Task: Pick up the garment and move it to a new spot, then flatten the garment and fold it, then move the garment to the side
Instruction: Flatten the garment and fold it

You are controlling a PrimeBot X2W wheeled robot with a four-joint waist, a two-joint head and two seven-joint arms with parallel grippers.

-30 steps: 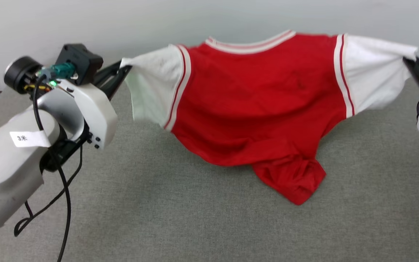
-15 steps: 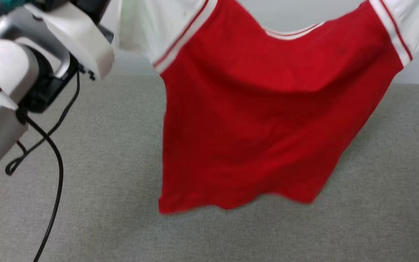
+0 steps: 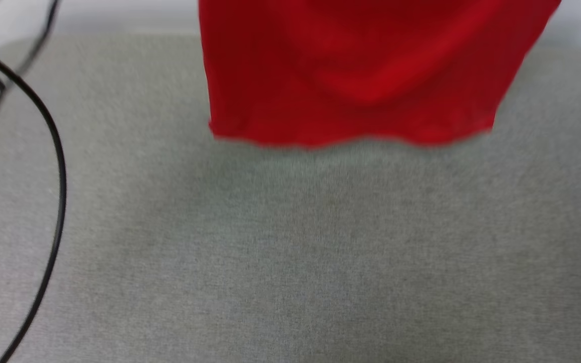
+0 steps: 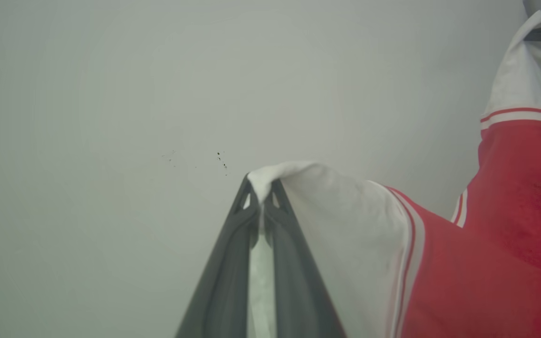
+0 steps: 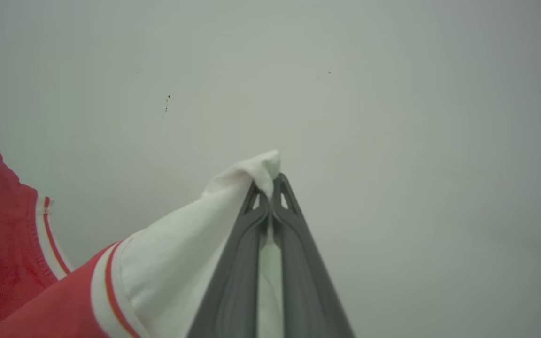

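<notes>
Left gripper (image 4: 261,182) and right gripper (image 5: 270,180) pinch garment (image 3: 361,75); it hangs between.

A grey woven cloth surface (image 3: 290,252) is being seen spread across most of the head view, its weave being blurred a little toward the far edge. Along that edge, the cloth is being met by a pale wall (image 3: 109,15) in a soft straight line. Over on the left, a black cable (image 3: 61,171) is being carried in a long curve across the cloth, with a small loop of it being shown near the left edge; whether it is touching the cloth cannot be told. In the left wrist view the pale wall is being shown plain, a few tiny dark specks (image 4: 222,160) being picked out near the middle. In the right wrist view, a similar small cluster is being caught at upper left.
</notes>
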